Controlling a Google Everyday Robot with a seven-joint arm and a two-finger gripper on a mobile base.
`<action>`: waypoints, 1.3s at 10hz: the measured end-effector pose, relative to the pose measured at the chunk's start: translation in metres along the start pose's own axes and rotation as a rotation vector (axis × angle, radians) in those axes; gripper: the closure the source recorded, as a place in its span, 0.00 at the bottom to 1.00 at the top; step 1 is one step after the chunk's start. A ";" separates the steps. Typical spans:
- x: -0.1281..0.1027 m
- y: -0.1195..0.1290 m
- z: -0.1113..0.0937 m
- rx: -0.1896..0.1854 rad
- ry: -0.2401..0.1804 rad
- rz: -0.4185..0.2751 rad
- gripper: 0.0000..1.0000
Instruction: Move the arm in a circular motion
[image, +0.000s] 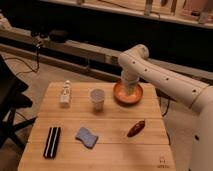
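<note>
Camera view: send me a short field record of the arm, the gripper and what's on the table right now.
arm: white, reaching in from the right, bent above the table's far side
gripper: lowered over the inside of the orange bowl
table: wooden
far row, left to right: small bottle, white cup, orange bowl
near row, left to right: black bar, blue sponge, reddish-brown item

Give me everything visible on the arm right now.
The arm is white and looks like smooth plastic. It is built of thick rounded tubular segments with bulbous joints and small dark dots. It enters from the right edge, rises up-left to a bent joint, then drops straight down. Its gripper, the pale tip, sits over or in the orange bowl; contact cannot be told. Nothing else touches the arm.
</note>
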 end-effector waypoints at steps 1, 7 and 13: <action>-0.002 -0.002 0.000 -0.002 -0.003 -0.004 0.80; -0.041 0.013 -0.004 -0.020 -0.040 -0.009 0.80; -0.059 0.040 -0.011 -0.049 -0.054 0.009 0.80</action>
